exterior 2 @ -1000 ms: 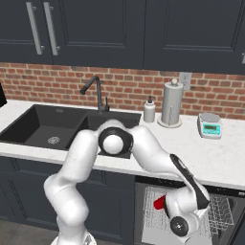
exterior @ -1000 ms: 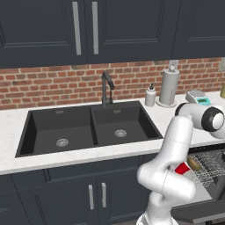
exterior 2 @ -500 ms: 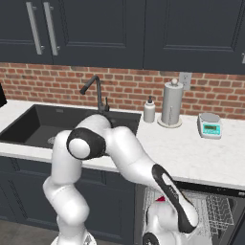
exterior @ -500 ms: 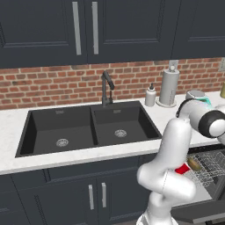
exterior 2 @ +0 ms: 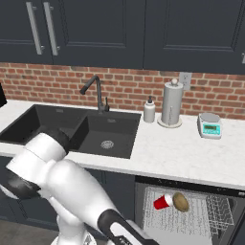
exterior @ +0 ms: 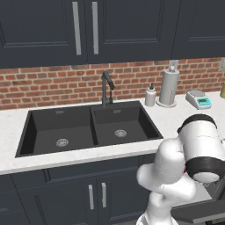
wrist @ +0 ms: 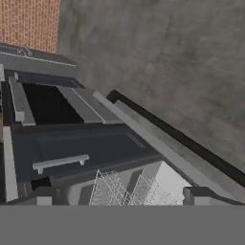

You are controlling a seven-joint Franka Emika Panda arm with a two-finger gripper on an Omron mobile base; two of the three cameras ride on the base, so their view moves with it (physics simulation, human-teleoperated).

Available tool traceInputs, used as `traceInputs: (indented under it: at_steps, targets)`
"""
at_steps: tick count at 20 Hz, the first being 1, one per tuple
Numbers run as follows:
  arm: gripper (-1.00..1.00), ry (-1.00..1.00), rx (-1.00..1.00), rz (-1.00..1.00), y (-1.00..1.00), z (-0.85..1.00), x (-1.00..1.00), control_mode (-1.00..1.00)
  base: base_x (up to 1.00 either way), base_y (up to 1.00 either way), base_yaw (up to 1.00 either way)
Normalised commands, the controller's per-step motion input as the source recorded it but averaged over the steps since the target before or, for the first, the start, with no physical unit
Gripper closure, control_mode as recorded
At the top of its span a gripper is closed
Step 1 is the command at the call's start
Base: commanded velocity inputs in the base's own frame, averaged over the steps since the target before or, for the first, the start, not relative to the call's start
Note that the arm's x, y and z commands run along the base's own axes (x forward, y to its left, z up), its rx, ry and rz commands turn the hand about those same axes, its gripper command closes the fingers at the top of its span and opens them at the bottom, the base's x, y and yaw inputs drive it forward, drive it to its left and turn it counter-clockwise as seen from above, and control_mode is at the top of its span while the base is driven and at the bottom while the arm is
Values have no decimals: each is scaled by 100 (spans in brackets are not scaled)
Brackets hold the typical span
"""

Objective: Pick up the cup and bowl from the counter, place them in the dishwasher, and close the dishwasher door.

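Observation:
The red cup (exterior 2: 163,201) lies on its side in the grey wire rack (exterior 2: 213,215) of the open dishwasher (exterior 2: 191,184), below the white counter (exterior 2: 182,153). The brown bowl (exterior 2: 181,202) rests right beside the cup, touching it. In the hand view my gripper (wrist: 123,196) is open, its dark fingertips (wrist: 44,195) far apart with nothing between them. It hangs low, looking past a corner of the wire rack (wrist: 127,189) toward the floor. A dark flat panel (exterior: 197,211) at the lower right of the left base view looks like the lowered dishwasher door.
A black double sink (exterior 2: 76,131) with a faucet (exterior 2: 95,91) is set into the counter. A white soap bottle (exterior 2: 149,111), a paper-towel roll (exterior 2: 172,103) and a small scale (exterior 2: 209,125) stand along the brick wall. A dark cabinet front with a silver handle (wrist: 60,162) lies near the hand.
The arm has swung down and leftward off the rack, so the cup and bowl now show in it. The gripper has stayed open.

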Motion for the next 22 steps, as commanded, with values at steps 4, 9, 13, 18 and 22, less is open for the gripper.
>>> traceInputs:
  at_steps: [4,9,13,18,22]
  targets:
    - [-100,0,6,-30,59,82,-59,-100,0,0,0]
    - [-100,0,19,-28,34,94,-61,-100,0,0,0]
    - [-100,4,30,-24,20,100,-54,-100,0,0,0]
    - [-100,18,40,-21,0,100,-39,-100,0,0,0]
    - [-100,13,45,-16,-23,50,-59,-100,0,0,0]
